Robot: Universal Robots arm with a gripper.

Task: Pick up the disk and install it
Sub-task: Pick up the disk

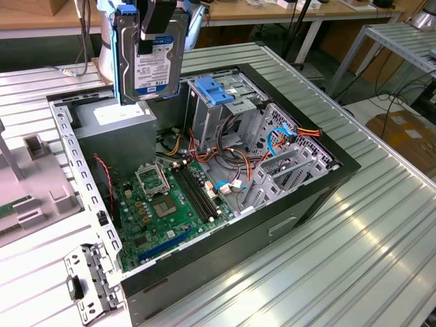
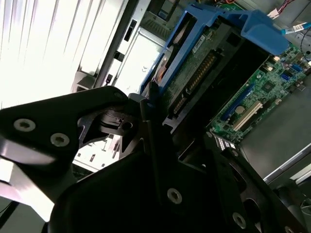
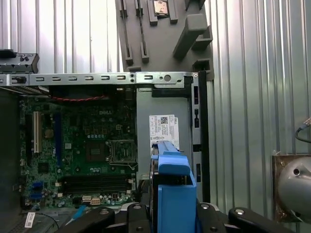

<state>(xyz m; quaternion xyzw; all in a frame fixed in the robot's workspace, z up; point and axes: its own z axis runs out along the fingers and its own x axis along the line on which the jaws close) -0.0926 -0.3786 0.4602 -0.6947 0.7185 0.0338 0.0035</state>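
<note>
While the jaws are clamping tight on the disk (image 1: 155, 71), they are holding it upright above the grey box (image 1: 119, 136) in the open computer case (image 1: 293, 218), seemingly to clear its walls

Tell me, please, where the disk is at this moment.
The gripper holds the disk upright at the exterior view's upper left, above the grey power-supply box in the open case.

Bright, even light, with the ribbed table (image 2: 43, 43) glaring white in the second wrist view.
</note>
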